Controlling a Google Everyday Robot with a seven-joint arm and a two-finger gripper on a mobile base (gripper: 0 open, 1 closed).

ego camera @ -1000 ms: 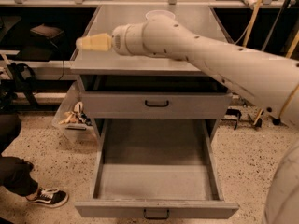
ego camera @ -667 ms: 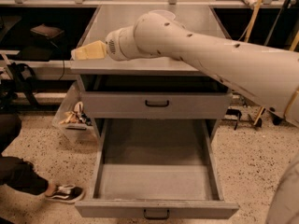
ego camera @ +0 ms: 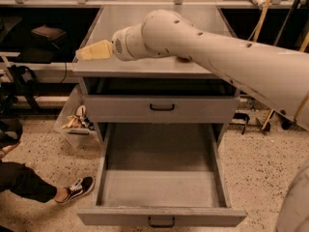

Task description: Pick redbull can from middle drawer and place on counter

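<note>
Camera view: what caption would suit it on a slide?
The robot arm holds its tool over the left front corner of the counter, with the middle drawer pulled out.

The thick white arm (ego camera: 231, 57) enters from the right edge and stretches toward the upper left of the frame, its wrist (ego camera: 126, 42) level and the tan gripper (ego camera: 83, 53) pointing left.

The gripper (ego camera: 94, 50) hangs over the worktop's (ego camera: 120, 21) left front corner, the arm (ego camera: 241, 62) crossing its right half. Below the worktop, the pulled-out middle drawer (ego camera: 159, 187) lies open from above.
</note>
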